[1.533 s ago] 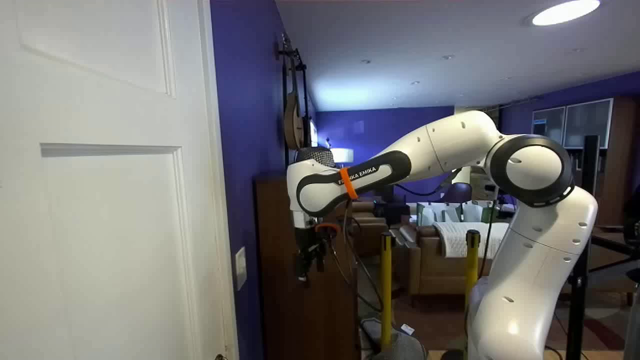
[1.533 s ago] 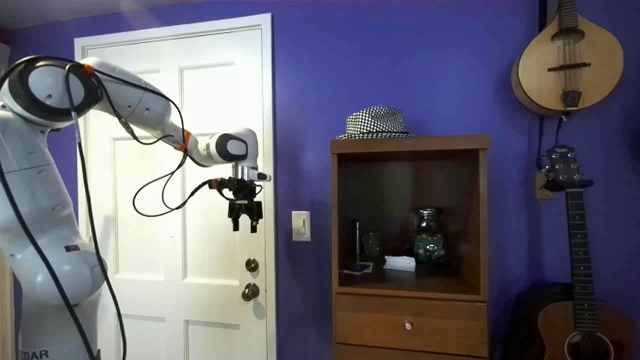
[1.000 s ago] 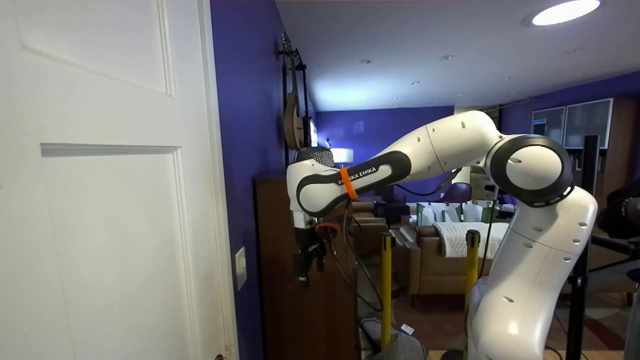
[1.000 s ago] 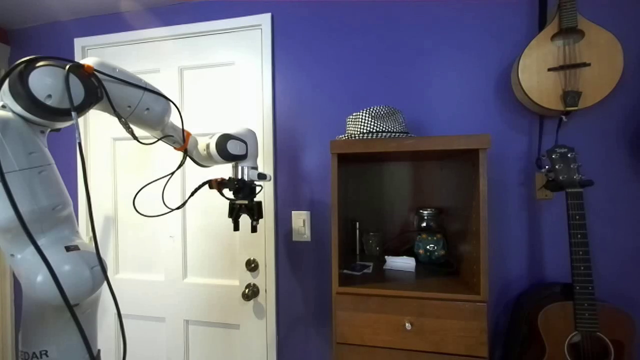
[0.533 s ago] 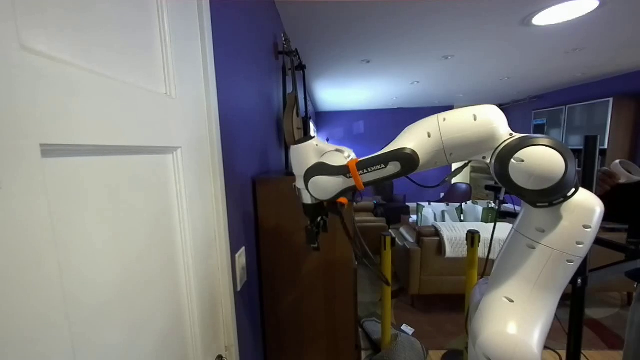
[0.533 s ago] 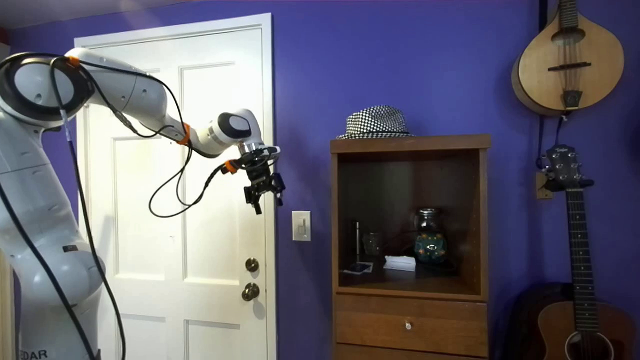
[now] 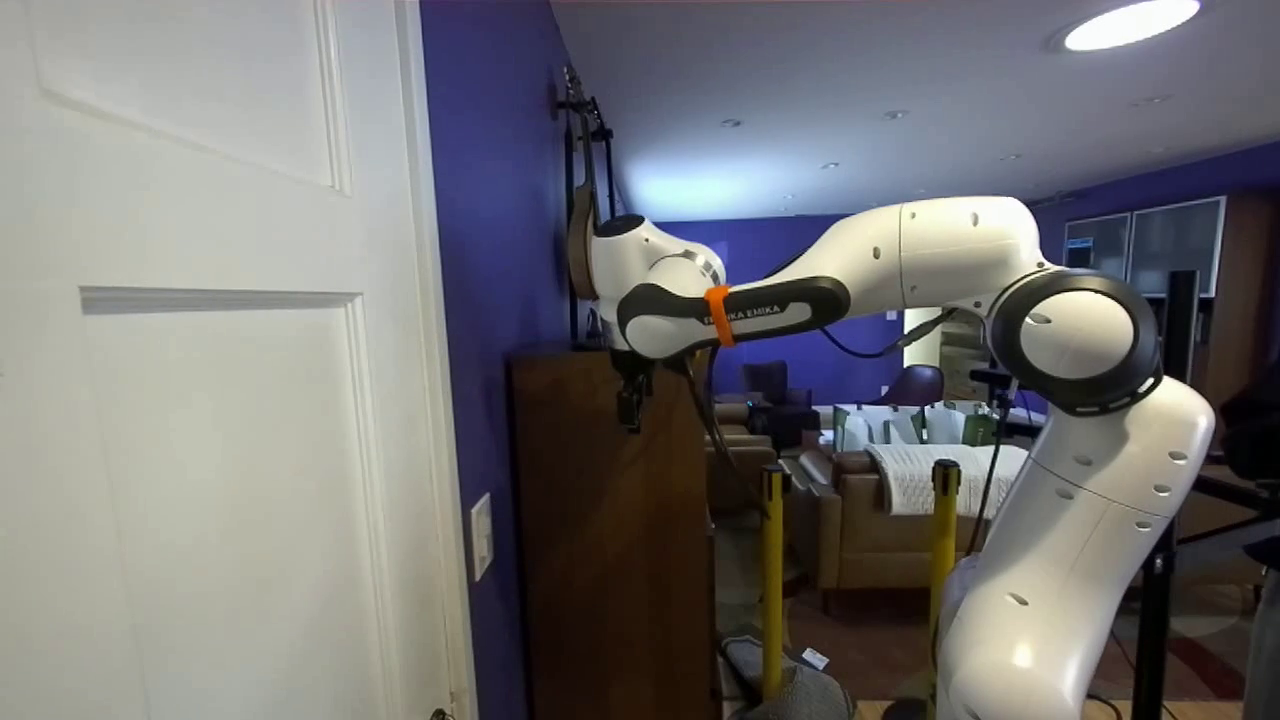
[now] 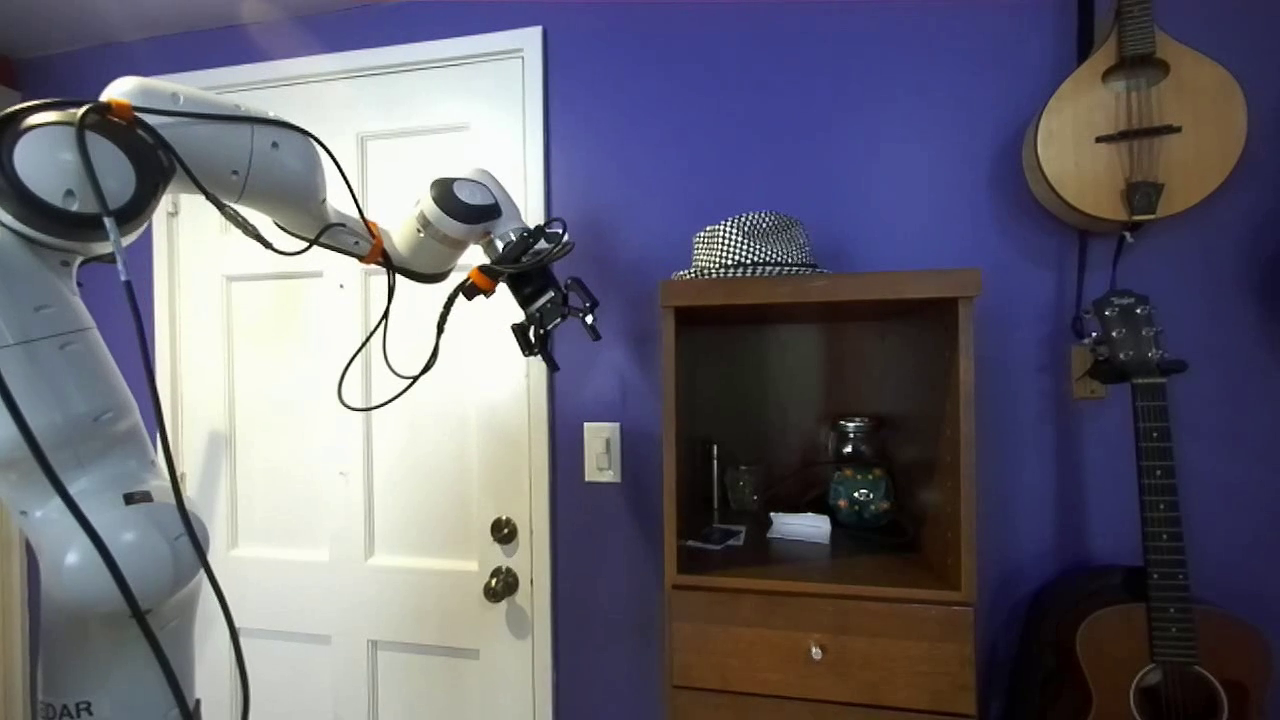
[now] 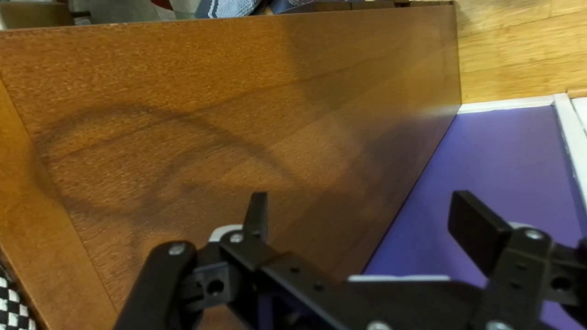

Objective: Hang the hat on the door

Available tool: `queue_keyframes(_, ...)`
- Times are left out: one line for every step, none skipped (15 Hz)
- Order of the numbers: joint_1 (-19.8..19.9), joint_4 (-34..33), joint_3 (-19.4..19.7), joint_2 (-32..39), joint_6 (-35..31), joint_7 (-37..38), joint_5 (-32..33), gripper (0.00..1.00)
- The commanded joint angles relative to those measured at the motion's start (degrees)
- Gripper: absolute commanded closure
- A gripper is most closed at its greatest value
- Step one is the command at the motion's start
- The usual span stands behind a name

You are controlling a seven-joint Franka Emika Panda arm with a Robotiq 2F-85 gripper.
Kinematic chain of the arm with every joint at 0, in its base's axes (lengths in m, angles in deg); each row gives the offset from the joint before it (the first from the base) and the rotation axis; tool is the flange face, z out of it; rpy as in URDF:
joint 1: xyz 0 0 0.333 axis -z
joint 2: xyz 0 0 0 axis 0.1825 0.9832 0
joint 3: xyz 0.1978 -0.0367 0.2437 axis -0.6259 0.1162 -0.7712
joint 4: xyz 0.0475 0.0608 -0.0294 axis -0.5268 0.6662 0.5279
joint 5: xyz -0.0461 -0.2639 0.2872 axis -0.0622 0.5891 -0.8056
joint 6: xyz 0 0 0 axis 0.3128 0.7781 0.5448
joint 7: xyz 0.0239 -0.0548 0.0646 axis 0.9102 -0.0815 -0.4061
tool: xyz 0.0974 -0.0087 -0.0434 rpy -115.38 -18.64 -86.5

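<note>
The hat [image 8: 755, 245], black-and-white checked, sits brim down on top of the brown cabinet [image 8: 820, 288]. A piece of the hat [image 9: 13, 307] shows at the lower left of the wrist view; in an exterior view my wrist covers most or all of it. The white panelled door [image 8: 425, 470] is shut, left of the cabinet; it also fills the left of an exterior view [image 7: 220, 450]. My gripper [image 8: 575, 352] is open and empty, tilted toward the cabinet, left of the hat and lower than it. The wrist view shows its fingers wide apart [image 9: 360, 201] before the cabinet's side.
A light switch [image 8: 602, 452] is on the purple wall between door and cabinet. The door has a knob [image 8: 500, 583]. A jar [image 8: 858, 480] and small items stand inside the cabinet. A guitar [image 8: 1165, 640] and a mandolin [image 8: 1135, 130] are at the right. Cables [image 8: 390, 395] loop below my arm.
My gripper has risen, moved toward the cabinet and tilted so that its fingers point more toward it. It stays open. The hat and door have not moved.
</note>
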Motion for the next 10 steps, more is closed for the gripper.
queue_keyframes(-0.44, -0.15, 0.31, 0.30, 0.28, 0.05, 0.09, 0.00)
queue_keyframes(-0.38, -0.13, 0.24, 0.46, 0.36, 0.28, 0.27, 0.00)
queue_keyframes(0.53, -1.08, 0.59, 0.70, -1.75, 0.88, 2.82, 0.00)
queue_keyframes(1.24, -2.23, 1.00, 0.80, -3.80, 1.79, 4.87, 0.00)
queue_keyframes(1.71, -3.61, 1.70, 0.86, -6.70, 1.88, 6.71, 0.00)
queue_keyframes(2.02, -4.67, 2.34, 1.00, -9.07, 1.76, 8.03, 0.00)
queue_keyframes(2.34, -6.38, 3.10, 1.32, -11.78, 0.54, 9.29, 0.00)
queue_keyframes(2.70, -7.56, 3.84, 1.59, -14.75, 0.22, 10.53, 0.00)
queue_keyframes(3.06, -9.14, 4.50, 2.10, -17.64, 0.54, 11.36, 0.00)
queue_keyframes(3.48, -10.44, 5.05, 2.52, -20.61, 1.63, 11.86, 0.00)
